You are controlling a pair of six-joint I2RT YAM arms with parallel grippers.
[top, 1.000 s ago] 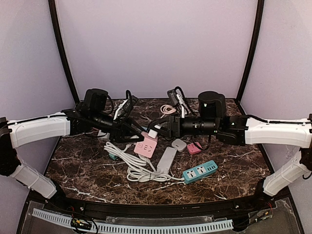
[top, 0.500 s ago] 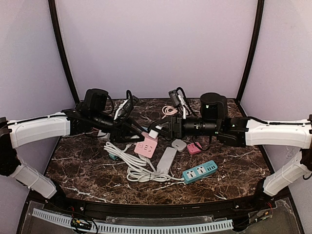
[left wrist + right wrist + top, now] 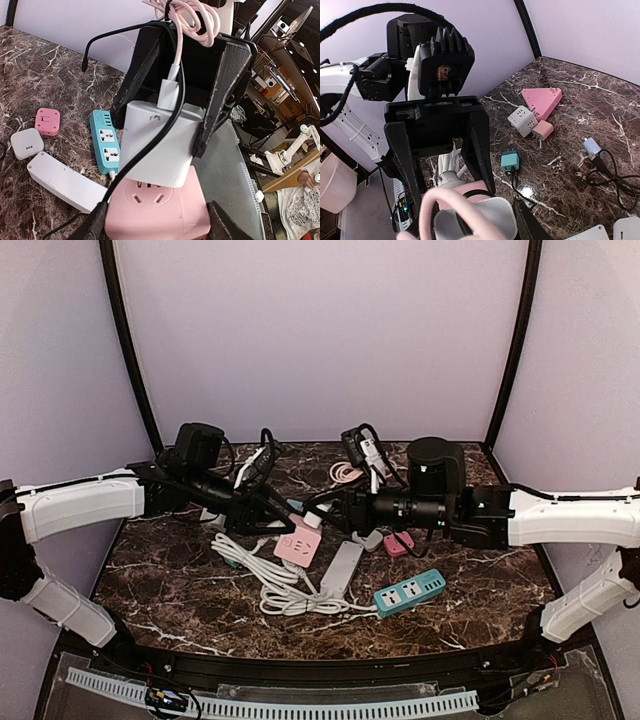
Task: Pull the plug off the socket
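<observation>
pink socket (image 3: pixel 157 215) is pinched in the left gripper (image 3: pixel 160 226), right gripper (image 3: pixel 160 131) clamped on the white plug (image 3: pixel 160 150). right arm has backed off a bit, plug looks tilted, nearly out imo

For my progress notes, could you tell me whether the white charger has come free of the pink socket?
No: the left wrist view shows the white charger tilted on the pink socket, only partly pulled out.
</observation>
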